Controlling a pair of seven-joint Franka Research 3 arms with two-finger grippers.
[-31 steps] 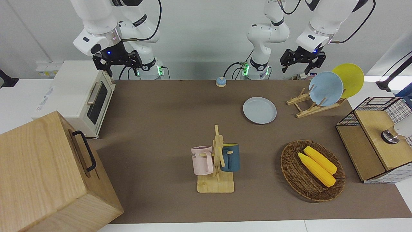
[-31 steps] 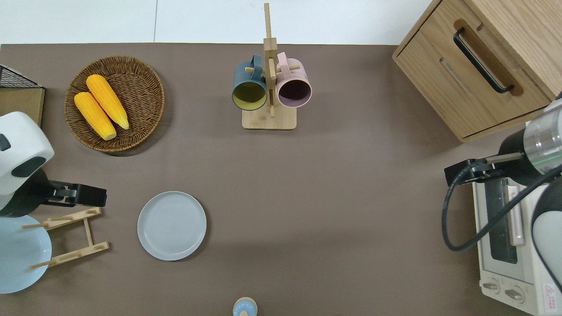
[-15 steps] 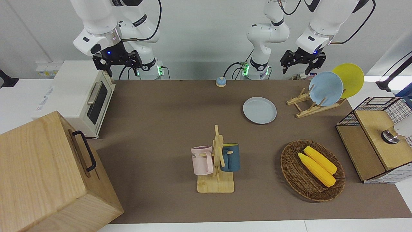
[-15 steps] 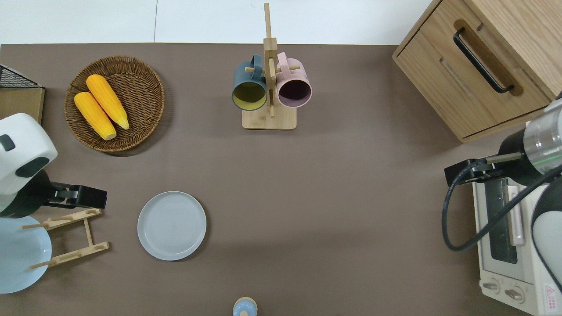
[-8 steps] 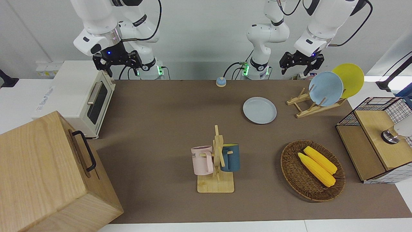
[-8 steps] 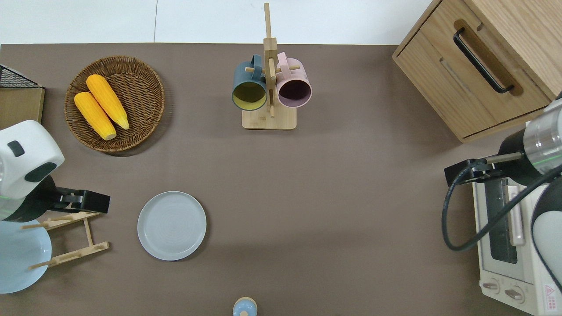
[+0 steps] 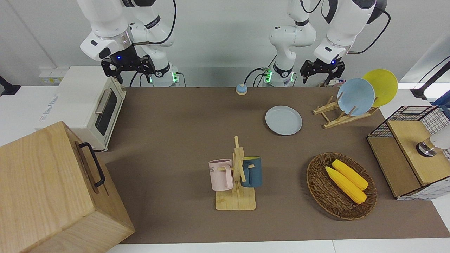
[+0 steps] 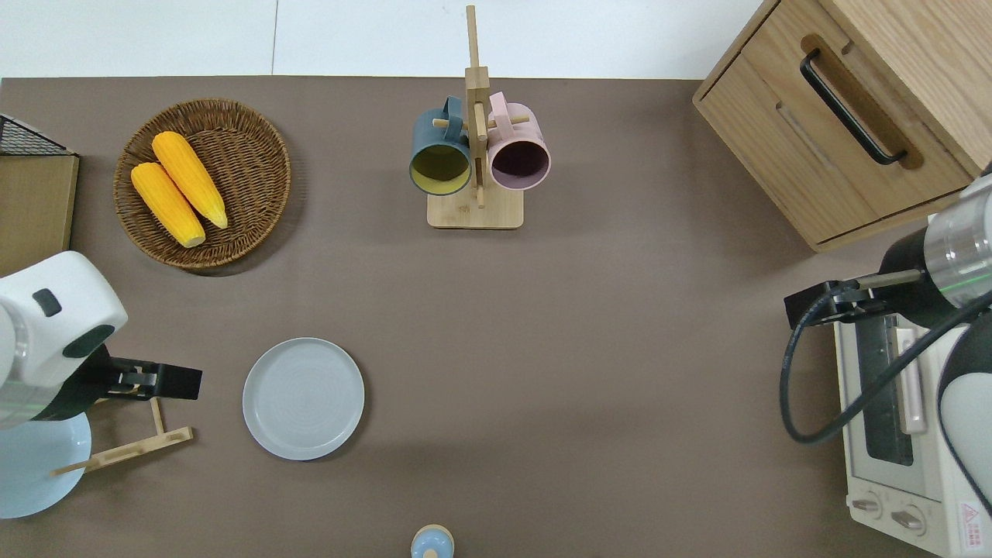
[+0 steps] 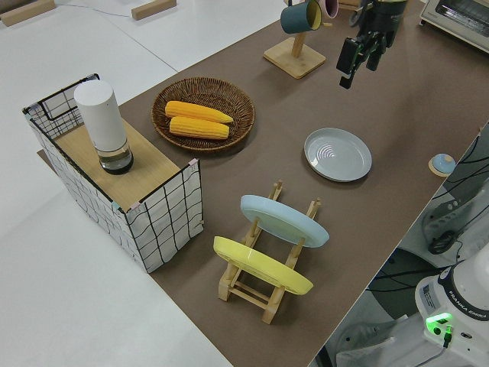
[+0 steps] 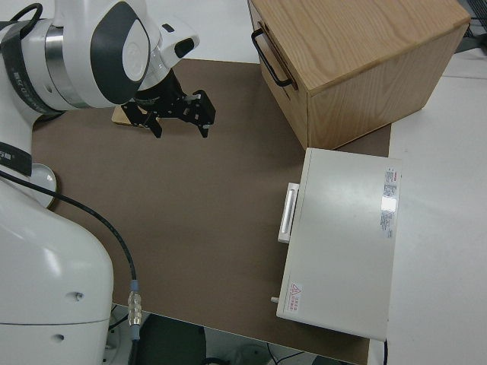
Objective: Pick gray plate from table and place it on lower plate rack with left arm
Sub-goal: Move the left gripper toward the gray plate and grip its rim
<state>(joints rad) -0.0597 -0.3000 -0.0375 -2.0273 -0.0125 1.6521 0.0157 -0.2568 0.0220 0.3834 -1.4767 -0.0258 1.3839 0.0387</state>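
Note:
The gray plate [image 7: 283, 120] lies flat on the brown table [image 7: 182, 119]; it also shows in the overhead view [image 8: 303, 398] and the left side view [image 9: 338, 153]. The light-wood plate rack [image 7: 346, 118] stands beside it toward the left arm's end, holding a light blue plate [image 7: 355, 96] and a yellow plate [image 7: 381, 86]. My left gripper [image 8: 167, 381] is open and empty, in the air over the rack's [image 8: 124, 449] empty end, beside the plate; it also shows in the front view [image 7: 321, 70]. My right gripper [image 7: 128, 68] is open and parked.
A wicker basket [image 8: 256, 124] with two corn cobs, a mug stand [image 8: 475, 213] with two mugs, a wooden cabinet [image 8: 845, 116], a toaster oven [image 8: 899, 434], a wire-grid box [image 7: 411, 154] and a small blue bell [image 7: 241, 89] stand around the table.
My left gripper has moved toward the robots and slightly toward the gray plate, staying in the air over the rack. The plate and the right arm have not moved.

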